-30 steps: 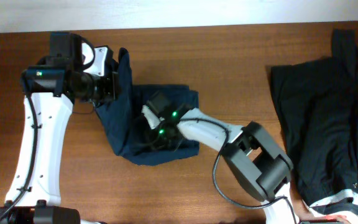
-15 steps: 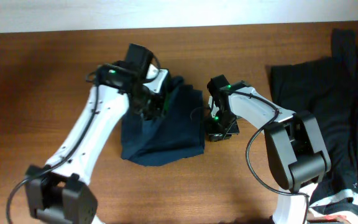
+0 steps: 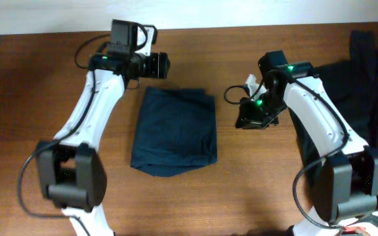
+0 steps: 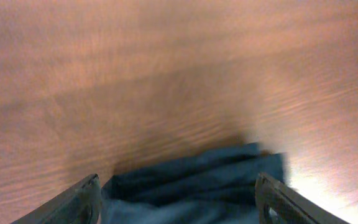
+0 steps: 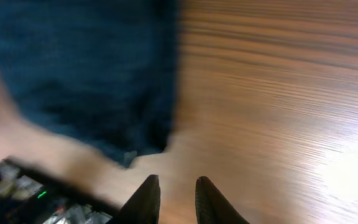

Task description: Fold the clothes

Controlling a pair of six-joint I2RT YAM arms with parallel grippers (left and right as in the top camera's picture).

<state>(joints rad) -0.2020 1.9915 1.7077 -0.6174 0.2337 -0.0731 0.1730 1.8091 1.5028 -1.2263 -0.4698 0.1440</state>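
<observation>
A navy garment (image 3: 174, 131) lies folded in a flat rectangle on the wooden table (image 3: 31, 131). My left gripper (image 3: 165, 65) hovers just beyond its far edge, open wide and holding nothing. In the left wrist view the navy garment (image 4: 191, 186) shows between the spread fingertips (image 4: 86, 198) of the left gripper (image 4: 182, 202). My right gripper (image 3: 243, 120) is to the right of the garment, apart from it. In the right wrist view the right gripper (image 5: 174, 198) has its jaws a small gap apart over bare wood, with the navy garment (image 5: 86, 68) ahead to the left.
A heap of black clothes (image 3: 353, 111) covers the right end of the table, reaching its right edge. A light wall (image 3: 241, 10) runs along the far side. Bare wood shows left of and in front of the navy garment.
The left gripper has let go of the navy cloth, opened and drawn back to the far edge. The right gripper has moved rightward off the garment, which now lies flat.
</observation>
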